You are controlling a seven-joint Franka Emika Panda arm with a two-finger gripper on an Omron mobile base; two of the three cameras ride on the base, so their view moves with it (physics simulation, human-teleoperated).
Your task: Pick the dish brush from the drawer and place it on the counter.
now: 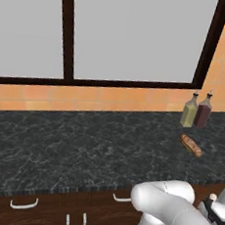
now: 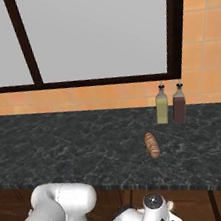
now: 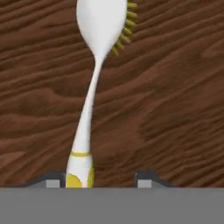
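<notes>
White oval-headed dish brush (image 3: 89, 100), wood-grain drawer floor (image 3: 166, 96).

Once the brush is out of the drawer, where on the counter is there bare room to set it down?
The counter is bare along its whole left and middle stretch, from the tiled wall under the window to the front edge. It is crowded only at the right, where two bottles stand against the wall with the loaf just in front of them.

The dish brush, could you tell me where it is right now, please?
In the hand view the dish brush lies on the brown wood-grain drawer floor, its white head far from the gripper and its yellow-banded handle end beside the left fingertip.
</notes>
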